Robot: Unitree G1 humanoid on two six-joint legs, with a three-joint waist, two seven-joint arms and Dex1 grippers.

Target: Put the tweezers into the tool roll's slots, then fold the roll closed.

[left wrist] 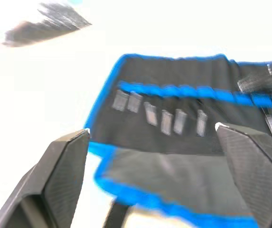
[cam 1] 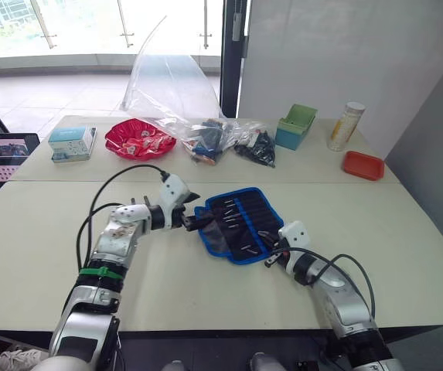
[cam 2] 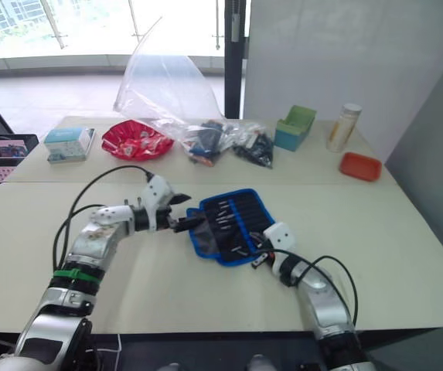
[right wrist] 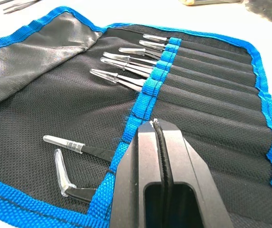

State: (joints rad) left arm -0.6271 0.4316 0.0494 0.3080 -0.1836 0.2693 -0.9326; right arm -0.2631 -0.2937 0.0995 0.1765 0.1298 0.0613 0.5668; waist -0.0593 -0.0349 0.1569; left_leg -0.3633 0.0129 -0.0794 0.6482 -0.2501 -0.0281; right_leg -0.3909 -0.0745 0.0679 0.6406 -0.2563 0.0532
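Currently the tool roll (cam 1: 236, 224) is laid open on the near table (cam 1: 43, 247), black inner face up, blue edging all round. Most of the tweezers (right wrist: 126, 71) are seated in the slots (right wrist: 207, 90), handles tucked under the blue band, capped tips sticking out onto the black fabric; eight tips are counted in the right wrist view, two of them nearest the right claw, one bent.

The left gripper (cam 1: 192, 222) is held at the roll's left edge, fingers (left wrist: 62, 166) spread wide apart, nothing between them. Actual contact with the edge cannot be told.

The right gripper (cam 2: 261, 259) is sat at the roll's near right corner, over the slot side. Its fingers (right wrist: 169, 175) are pressed together with nothing seen held between them.

On the far table a clear plastic bag (cam 1: 167, 93), a red bowl (cam 1: 138, 139), a green box (cam 1: 296, 125), a white bottle (cam 1: 345, 126), a red tray (cam 1: 362, 165) and a small carton (cam 1: 72, 143) are seen, all well apart from the roll.
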